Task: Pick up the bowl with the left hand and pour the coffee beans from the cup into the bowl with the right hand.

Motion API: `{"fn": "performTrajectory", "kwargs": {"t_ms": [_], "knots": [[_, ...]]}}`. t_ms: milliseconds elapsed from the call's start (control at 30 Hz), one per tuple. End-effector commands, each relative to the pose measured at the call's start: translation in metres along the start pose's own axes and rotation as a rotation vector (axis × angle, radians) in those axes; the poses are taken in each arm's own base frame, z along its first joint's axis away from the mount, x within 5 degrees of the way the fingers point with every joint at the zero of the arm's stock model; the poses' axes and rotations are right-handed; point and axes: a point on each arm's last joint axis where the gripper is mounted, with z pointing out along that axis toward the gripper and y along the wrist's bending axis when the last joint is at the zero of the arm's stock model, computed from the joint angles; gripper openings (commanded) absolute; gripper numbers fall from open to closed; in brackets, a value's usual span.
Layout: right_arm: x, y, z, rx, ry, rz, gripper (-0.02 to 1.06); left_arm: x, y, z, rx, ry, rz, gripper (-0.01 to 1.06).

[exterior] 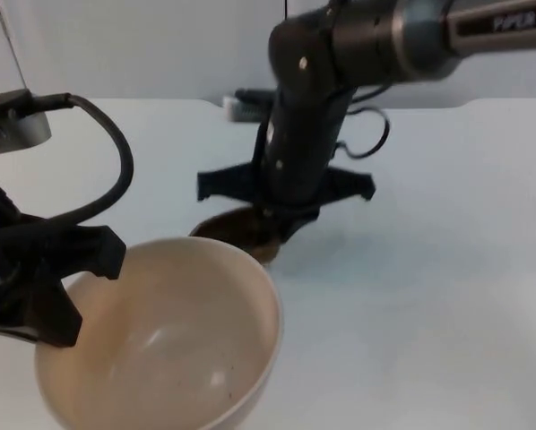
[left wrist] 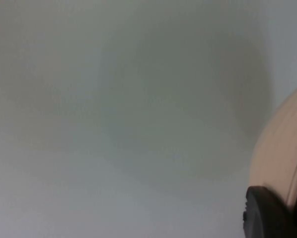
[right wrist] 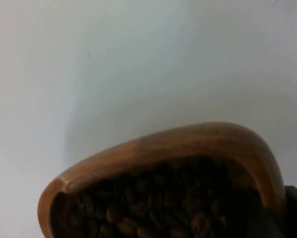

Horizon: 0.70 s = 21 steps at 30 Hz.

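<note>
We see the left claw (exterior: 35, 296) clamped on the rim of a cream bowl (exterior: 174, 340), which it holds raised above the white table (exterior: 429, 269). The right arm reaches down from above, its right claw (exterior: 281, 224) gripping a brown wooden cup (right wrist: 188, 144) tilted just behind the bowl's far rim. Dark coffee beans (right wrist: 153, 203) lie inside the cup.

I see soft, even, fairly bright light, faint glare inside the bowl (exterior: 160, 340); broad dim shadow on the table (left wrist: 138, 124) in my left wrist view; cup (right wrist: 188, 144) close and blurred, beans dark
</note>
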Motion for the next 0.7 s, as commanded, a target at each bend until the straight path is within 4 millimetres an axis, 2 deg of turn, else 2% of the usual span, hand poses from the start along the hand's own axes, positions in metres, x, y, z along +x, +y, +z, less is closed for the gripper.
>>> {"fn": "performTrajectory", "kwargs": {"t_ms": [0,33,200,233,367,567,667], "knots": [[-0.011,-0.007,-0.028,-0.001,-0.021,-0.024,0.00,-0.001,0.000,-0.002,0.002,-0.022,0.003,0.00],[-0.011,-0.007,-0.028,-0.001,-0.021,-0.024,0.00,-0.001,0.000,-0.002,0.002,-0.022,0.003,0.00],[-0.027,-0.030,-0.073,-0.072,-0.017,-0.043,0.00,-0.001,0.000,-0.002,0.001,-0.022,0.005,0.00],[-0.027,-0.030,-0.073,-0.072,-0.017,-0.043,0.00,-0.001,0.000,-0.002,0.001,-0.022,0.005,0.00],[-0.034,-0.053,-0.100,-0.066,0.000,-0.062,0.00,-0.001,0.000,-0.002,0.006,-0.022,-0.002,0.00],[-0.036,-0.066,-0.123,-0.056,0.003,-0.105,0.00,-0.001,0.000,-0.002,0.007,-0.028,-0.002,0.00],[-0.035,-0.069,-0.143,-0.055,-0.017,-0.150,0.00,-0.003,0.000,-0.001,0.007,-0.043,-0.003,0.00]]}}
